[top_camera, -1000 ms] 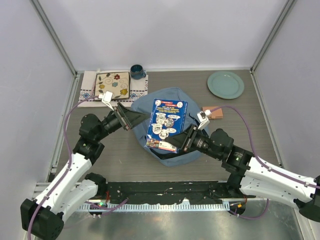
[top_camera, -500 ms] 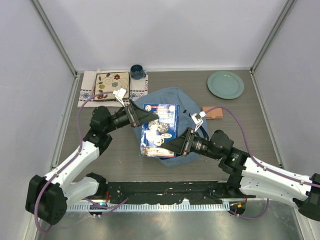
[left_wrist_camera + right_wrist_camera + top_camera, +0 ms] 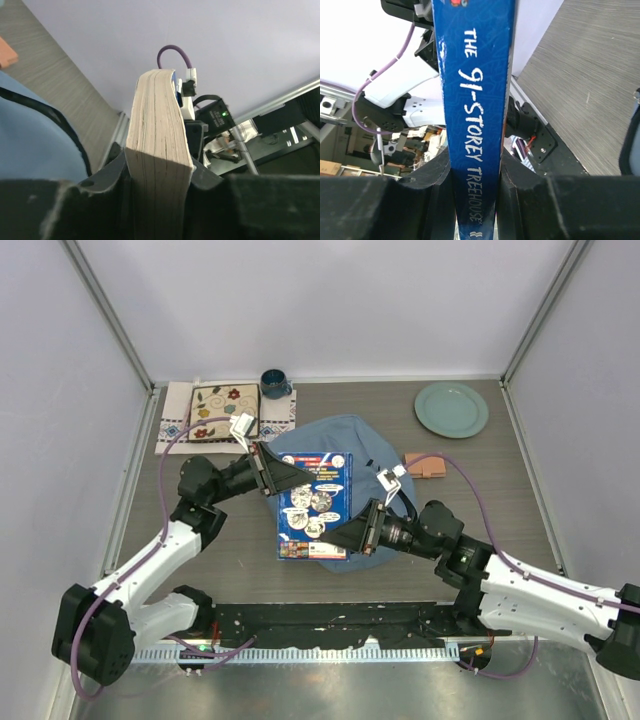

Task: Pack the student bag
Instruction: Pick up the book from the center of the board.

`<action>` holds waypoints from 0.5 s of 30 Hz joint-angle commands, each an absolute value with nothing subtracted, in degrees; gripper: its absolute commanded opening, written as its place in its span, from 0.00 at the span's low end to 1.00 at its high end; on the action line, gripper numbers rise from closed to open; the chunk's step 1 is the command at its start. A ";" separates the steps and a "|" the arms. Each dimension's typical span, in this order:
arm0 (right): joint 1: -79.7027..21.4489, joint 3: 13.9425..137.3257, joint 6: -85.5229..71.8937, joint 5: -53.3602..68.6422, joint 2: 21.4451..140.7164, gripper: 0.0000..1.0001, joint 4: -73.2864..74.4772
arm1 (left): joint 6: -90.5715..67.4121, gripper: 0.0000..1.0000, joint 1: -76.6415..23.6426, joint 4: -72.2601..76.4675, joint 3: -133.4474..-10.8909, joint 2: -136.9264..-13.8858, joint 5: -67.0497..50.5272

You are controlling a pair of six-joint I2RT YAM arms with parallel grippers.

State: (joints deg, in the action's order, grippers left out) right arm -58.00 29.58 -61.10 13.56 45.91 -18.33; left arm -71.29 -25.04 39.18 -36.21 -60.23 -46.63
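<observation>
Top external: book (image 3: 315, 505) pinched by left end effector (image 3: 290, 480) on page edge, right end effector (image 3: 350, 537) on spine, steadying it over student bag (image 3: 340, 435), likely for insertion.

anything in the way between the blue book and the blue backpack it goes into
Nothing visible lies between them: the blue paperback book, clamped by the left gripper and right gripper, is right over the soft dusty-blue fabric backpack. Whether its zipper is open cannot be seen.

The left end effector (image 3: 157, 172) clamps a thick book (image 3: 157, 120), page edge showing, beside the blue student bag (image 3: 35, 145).
</observation>
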 commanded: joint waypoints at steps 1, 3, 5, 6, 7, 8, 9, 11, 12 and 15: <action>-58.10 34.71 -57.22 10.03 42.46 0.07 -15.84 | -71.54 0.01 -25.49 43.24 -35.51 -59.77 -48.26; -58.10 35.94 -55.99 6.08 41.66 0.17 -9.87 | -71.11 0.00 -25.49 42.02 -35.07 -59.33 -47.20; -58.10 37.61 -55.55 0.31 40.17 0.44 -2.95 | -69.70 0.00 -25.49 37.47 -34.89 -57.58 -43.87; -58.10 38.31 -55.81 -2.96 39.47 0.55 -0.55 | -67.70 0.00 -25.49 35.44 -34.98 -56.52 -42.20; -58.10 38.41 -56.07 -5.34 38.68 0.66 3.82 | -66.54 0.00 -25.49 32.90 -34.89 -55.30 -37.49; -58.10 38.50 -56.42 -9.10 36.93 0.69 5.69 | -65.58 0.00 -25.49 27.74 -34.89 -52.24 -34.83; -58.10 38.24 -57.64 -11.14 35.87 0.71 7.28 | -64.35 0.00 -25.58 25.51 -34.72 -50.64 -32.02; -58.10 37.27 -58.70 -13.70 32.63 0.75 10.10 | -64.60 0.00 -25.49 21.47 -33.14 -47.30 -22.91; -58.10 35.96 -60.02 -15.54 31.56 0.76 10.72 | -65.03 0.00 -25.40 20.14 -32.44 -44.33 -19.63; -58.10 32.36 -61.78 -16.17 27.79 0.76 10.37 | -68.02 0.00 -25.40 16.79 -29.89 -39.14 -10.92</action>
State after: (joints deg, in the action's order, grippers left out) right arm -58.26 35.11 -59.00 -9.04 31.66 7.44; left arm -65.87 -25.65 21.02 -31.20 -45.93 -27.31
